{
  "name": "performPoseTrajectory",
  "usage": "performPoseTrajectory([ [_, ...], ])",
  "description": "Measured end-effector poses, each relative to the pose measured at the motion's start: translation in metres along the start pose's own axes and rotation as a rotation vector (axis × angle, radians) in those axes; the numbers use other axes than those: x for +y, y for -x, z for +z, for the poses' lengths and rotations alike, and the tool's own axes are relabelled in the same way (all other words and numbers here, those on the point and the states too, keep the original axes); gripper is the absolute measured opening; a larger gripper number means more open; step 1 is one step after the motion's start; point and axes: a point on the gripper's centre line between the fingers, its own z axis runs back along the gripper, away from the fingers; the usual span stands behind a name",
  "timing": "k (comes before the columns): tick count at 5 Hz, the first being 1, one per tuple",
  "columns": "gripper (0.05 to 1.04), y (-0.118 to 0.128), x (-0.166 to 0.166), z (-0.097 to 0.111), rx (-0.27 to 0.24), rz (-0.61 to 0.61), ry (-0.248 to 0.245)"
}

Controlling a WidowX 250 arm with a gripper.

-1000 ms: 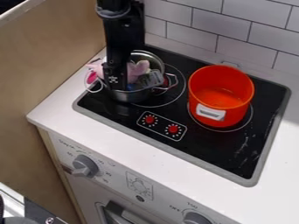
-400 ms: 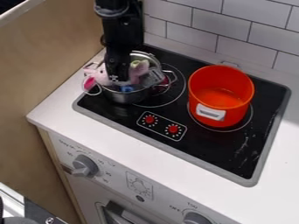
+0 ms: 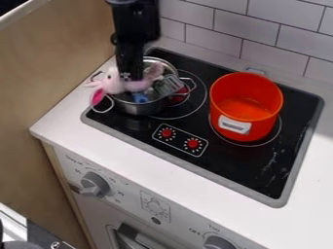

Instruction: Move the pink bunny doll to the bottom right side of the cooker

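We are seeing the gripper (image 3: 132, 78) and bunny (image 3: 113, 85) rising a little from their earlier place at the silver pot (image 3: 137, 108), with more of the bunny's head showing. Nearest us, two grey knobs (image 3: 95, 184) are sticking out of the pale oven front (image 3: 123, 197). Above it the white counter (image 3: 162, 170) is framing the black cooker (image 3: 240, 168), where two small red dials (image 3: 167, 133) are sitting. At our left a wooden panel (image 3: 52, 97) is standing. Farther back, the red pot (image 3: 260, 131) is resting upright on the right burner, its white handle facing us. The silver pot is standing on the left burner, holding a blue thing (image 3: 139, 97) and a grey rack (image 3: 169, 85). Over its left part the bunny is hanging, head leftward. From the top edge the arm is pointing straight down, jaws closing about the bunny's middle. Behind, white tiles (image 3: 260, 29) are lining the wall.
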Motion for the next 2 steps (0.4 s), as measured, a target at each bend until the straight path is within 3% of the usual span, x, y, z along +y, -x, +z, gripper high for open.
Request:
performPoseTrajectory([
  [1, 0.055, -0.006, -0.004, 0.020, 0.019, 0.015, -0.005],
  [2, 0.055, -0.017, -0.012, 0.035, 0.060, 0.033, 0.020],
])
